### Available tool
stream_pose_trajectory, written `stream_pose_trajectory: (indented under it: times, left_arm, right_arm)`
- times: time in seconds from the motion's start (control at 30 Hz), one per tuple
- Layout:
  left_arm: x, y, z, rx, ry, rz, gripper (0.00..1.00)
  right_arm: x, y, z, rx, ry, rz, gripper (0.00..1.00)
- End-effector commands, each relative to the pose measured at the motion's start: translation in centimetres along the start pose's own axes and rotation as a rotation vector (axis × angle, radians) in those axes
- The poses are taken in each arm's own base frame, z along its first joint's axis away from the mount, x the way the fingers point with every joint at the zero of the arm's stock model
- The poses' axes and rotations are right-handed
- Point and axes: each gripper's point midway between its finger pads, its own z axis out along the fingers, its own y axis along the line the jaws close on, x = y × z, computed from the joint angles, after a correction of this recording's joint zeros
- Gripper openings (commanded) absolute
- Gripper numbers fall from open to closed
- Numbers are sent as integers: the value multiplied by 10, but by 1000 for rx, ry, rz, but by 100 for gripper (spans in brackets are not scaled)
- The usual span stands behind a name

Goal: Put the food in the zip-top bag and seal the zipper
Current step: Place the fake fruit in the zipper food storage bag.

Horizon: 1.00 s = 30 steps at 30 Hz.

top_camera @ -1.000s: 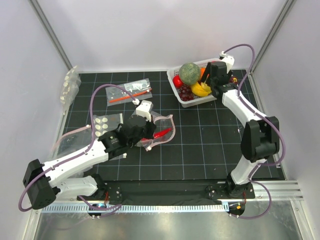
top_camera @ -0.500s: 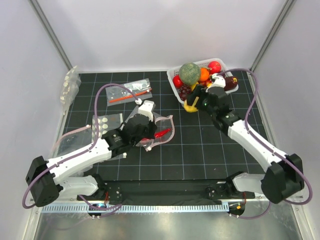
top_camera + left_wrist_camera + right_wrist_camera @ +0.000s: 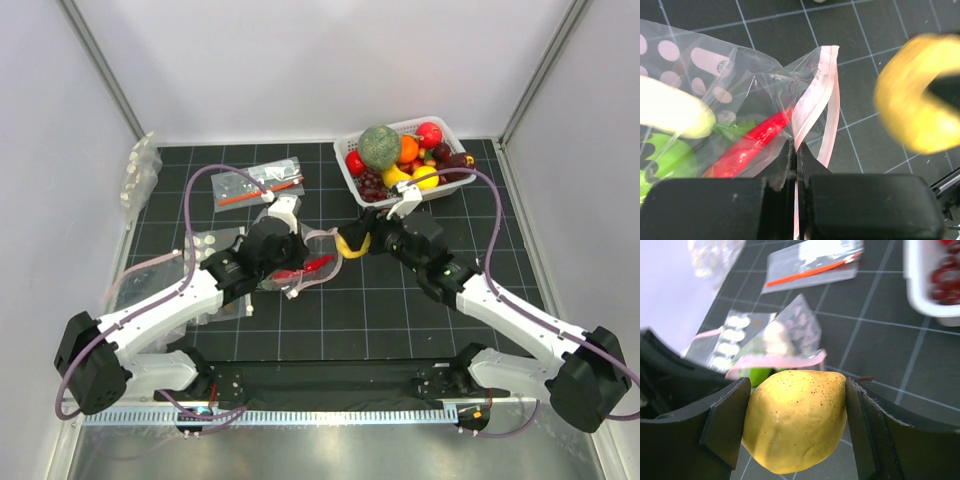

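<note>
The clear zip-top bag [image 3: 300, 262] with white dots lies mid-table, its mouth toward the right. My left gripper [image 3: 795, 150] is shut on the bag's pink zipper strip [image 3: 812, 107] and holds one lip up. Inside the bag lie a red chili [image 3: 747, 147], a green piece [image 3: 660, 155] and a whitish piece [image 3: 672, 115]. My right gripper [image 3: 797, 432] is shut on a yellow pear [image 3: 797, 425] and holds it just right of the bag's mouth [image 3: 352, 243]. The bag's pink mouth [image 3: 775, 361] shows right behind the pear in the right wrist view.
A white basket [image 3: 352, 184] at the back right holds more toy fruit. A clear bag with an orange-red stick [image 3: 258, 186] lies at the back left. A dotted bag [image 3: 215, 245] lies under the left arm. Another bag [image 3: 138, 170] leans at the left wall.
My right arm has swung from the basket leftward and nearer, carrying the pear to the bag's mouth. My left gripper stays shut on the bag's edge.
</note>
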Motion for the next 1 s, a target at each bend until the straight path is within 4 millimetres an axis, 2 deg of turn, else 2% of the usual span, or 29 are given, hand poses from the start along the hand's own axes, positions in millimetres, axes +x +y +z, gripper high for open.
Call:
stream_pose_trajectory:
  times: [0.0, 0.07, 0.1, 0.2, 0.37, 0.53, 0.57, 0.7, 0.9, 0.93, 0.97]
  left_arm:
    - [-28, -7, -16, 38, -84, -42, 0]
    - [-31, -6, -20, 35, -98, -45, 0]
    - [-32, -6, -20, 36, -101, -47, 0]
    - [-35, -12, -26, 63, -108, -58, 0]
    - [-38, -27, -42, 150, -101, -97, 0]
    - [-48, -52, -64, 296, -121, -162, 0]
    - [-46, -62, -69, 358, -106, -161, 0]
    - [-46, -77, -77, 439, -85, -184, 0]
    - [-41, -99, -73, 550, -27, -244, 0]
    - [-41, -99, -71, 547, -27, -249, 0]
    - [-42, -99, -69, 545, -26, -251, 0]
  right_arm:
    - [-5, 47, 4, -191, -45, -12, 29]
    - [2, 59, 4, -234, -36, -32, 29]
    - [6, 73, 2, -273, -28, -45, 28]
    - [13, 89, 1, -318, -14, -85, 29]
    - [12, 94, -2, -341, -26, -83, 28]
    - [6, 85, -5, -300, -57, -70, 27]
    - [1, 78, -5, -258, -87, -61, 28]
    - [-8, 65, -10, -195, -147, -38, 28]
    - [-8, 51, -13, -125, -186, 0, 27]
    - [-7, 48, -11, -103, -189, 2, 29]
    - [-7, 47, -10, -88, -187, -1, 34]
